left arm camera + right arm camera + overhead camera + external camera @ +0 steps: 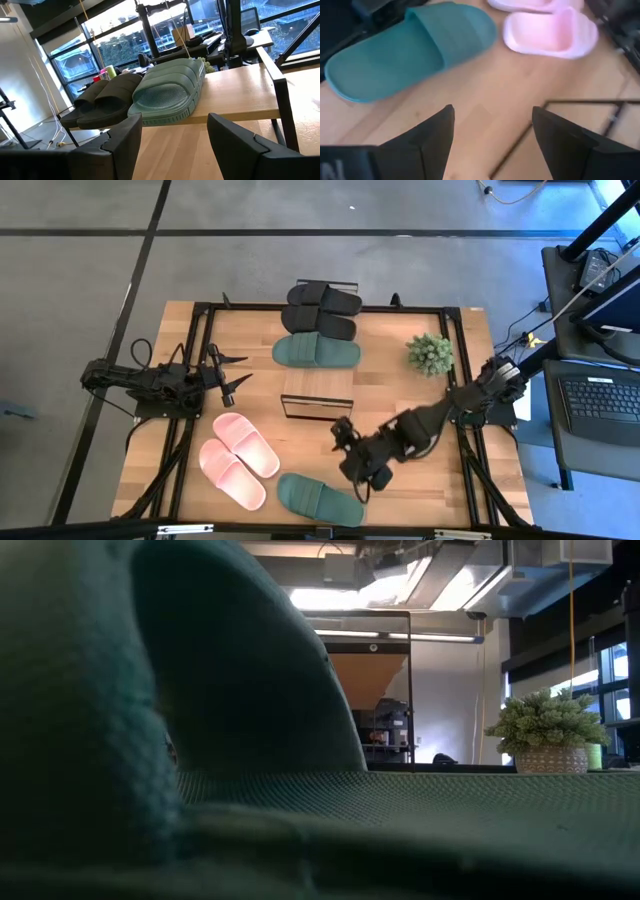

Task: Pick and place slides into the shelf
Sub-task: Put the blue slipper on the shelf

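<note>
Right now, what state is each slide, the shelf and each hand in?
Black slides: both on shelf.
Far green slide: on shelf.
Near green slide: on table, unheld.
Pink slides: on table, side by side.
Shelf: near end bare.
Left hand: open, empty.
Right hand: open, empty, beside the near green slide.

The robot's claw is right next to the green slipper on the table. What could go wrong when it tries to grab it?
The right gripper is open and empty beside the green slide. That slide lies near the table edge, so a clumsy push might slide it off. The pink slides lie close by, so the arm might bump them. On the shelf, three slides already sit crowded at one end.
</note>
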Robot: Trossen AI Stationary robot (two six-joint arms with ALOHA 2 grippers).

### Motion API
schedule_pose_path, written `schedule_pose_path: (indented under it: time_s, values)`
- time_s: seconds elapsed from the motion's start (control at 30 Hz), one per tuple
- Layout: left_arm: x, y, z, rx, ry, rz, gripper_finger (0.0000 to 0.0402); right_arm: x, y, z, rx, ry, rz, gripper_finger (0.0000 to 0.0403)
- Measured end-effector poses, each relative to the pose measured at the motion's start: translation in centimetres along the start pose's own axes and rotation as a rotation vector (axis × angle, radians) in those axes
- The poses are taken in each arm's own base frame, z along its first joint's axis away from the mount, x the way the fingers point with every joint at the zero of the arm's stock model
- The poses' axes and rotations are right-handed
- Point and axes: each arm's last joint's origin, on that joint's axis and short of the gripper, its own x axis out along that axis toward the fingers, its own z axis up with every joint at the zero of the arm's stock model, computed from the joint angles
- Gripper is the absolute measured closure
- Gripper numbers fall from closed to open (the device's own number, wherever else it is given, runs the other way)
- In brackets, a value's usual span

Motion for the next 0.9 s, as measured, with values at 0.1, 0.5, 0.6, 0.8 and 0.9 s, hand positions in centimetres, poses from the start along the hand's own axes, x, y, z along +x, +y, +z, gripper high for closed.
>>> schedule_pose_path:
  time_s: [0.1,0.5,0.6,0.8,0.9]
  values:
    - [0.0,0.0,0.0,0.0,0.0,0.0,0.0185,1.7,1.5,-0.3,-0.017,-0.05,-0.004,0.0139]
    - [0.0,0.0,0.0,-0.041,0.0,0.0,0.0185,6.1,3.4,-1.9,-0.025,-0.353,-0.006,0.0139]
    - [0.0,0.0,0.0,-0.041,0.0,0.0,0.0185,7.0,3.6,-2.4,-0.021,-0.419,0.034,0.0139]
    - [0.0,0.0,0.0,-0.041,-0.001,0.0,0.0185,10.1,3.3,-2.9,-0.01,-0.381,0.053,0.0139]
    - [0.0,0.0,0.0,-0.03,0.0,0.0,0.0185,11.1,2.4,-3.1,0.002,-0.389,0.081,0.0139]
